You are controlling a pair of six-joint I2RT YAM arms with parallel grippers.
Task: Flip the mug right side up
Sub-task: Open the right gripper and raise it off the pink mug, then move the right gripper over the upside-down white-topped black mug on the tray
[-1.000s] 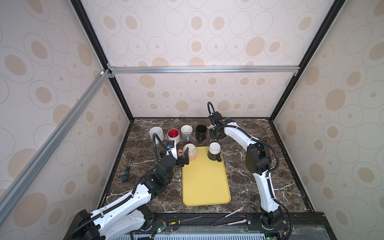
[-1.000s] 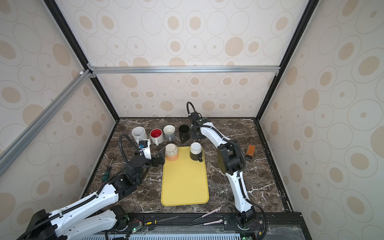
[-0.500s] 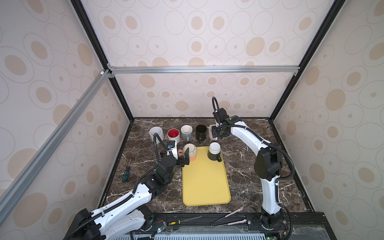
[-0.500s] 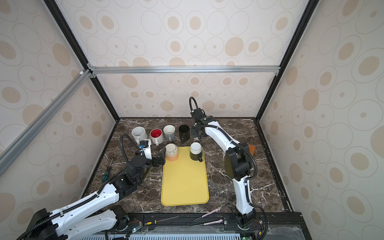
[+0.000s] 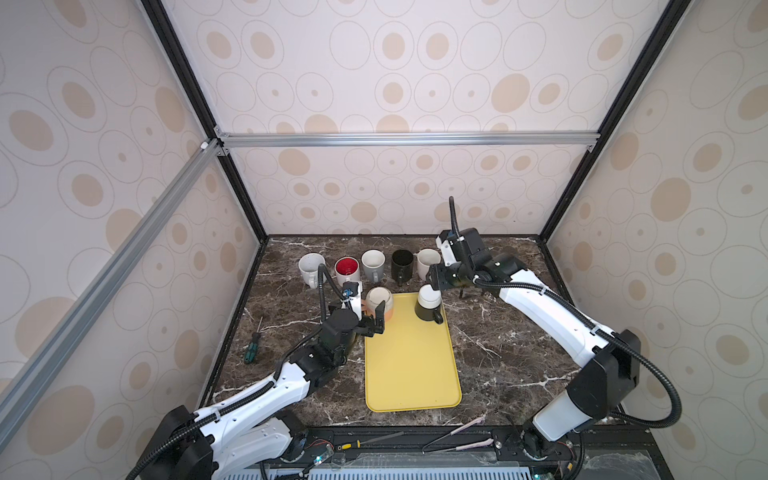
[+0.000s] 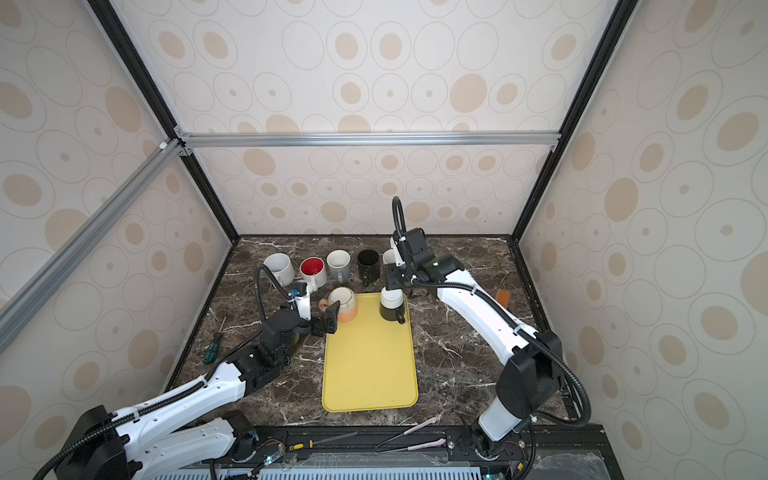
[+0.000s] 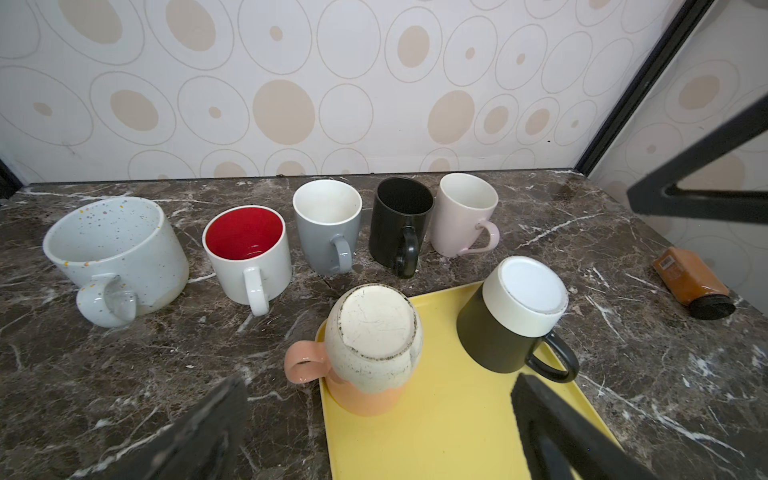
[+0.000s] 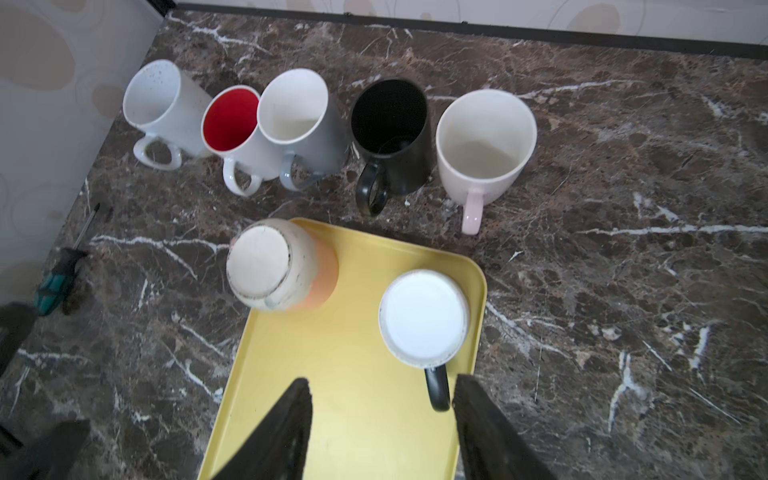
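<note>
As seen from above, peach mug [image 5: 379, 302] and black mug [image 5: 428, 307] base-up on the far corners of the yellow tray [image 5: 411, 374], peach handle overhanging the tray's left edge. Left claw [image 7: 376, 395] spread wide, empty, just short of the peach mug; right claw [image 8: 382, 382] parted, empty, above the black mug. Row of upright mugs [image 5: 372, 266] along the far edge of the bench [image 5: 498, 353]. Near tray half bare; open bench to the right.
</note>
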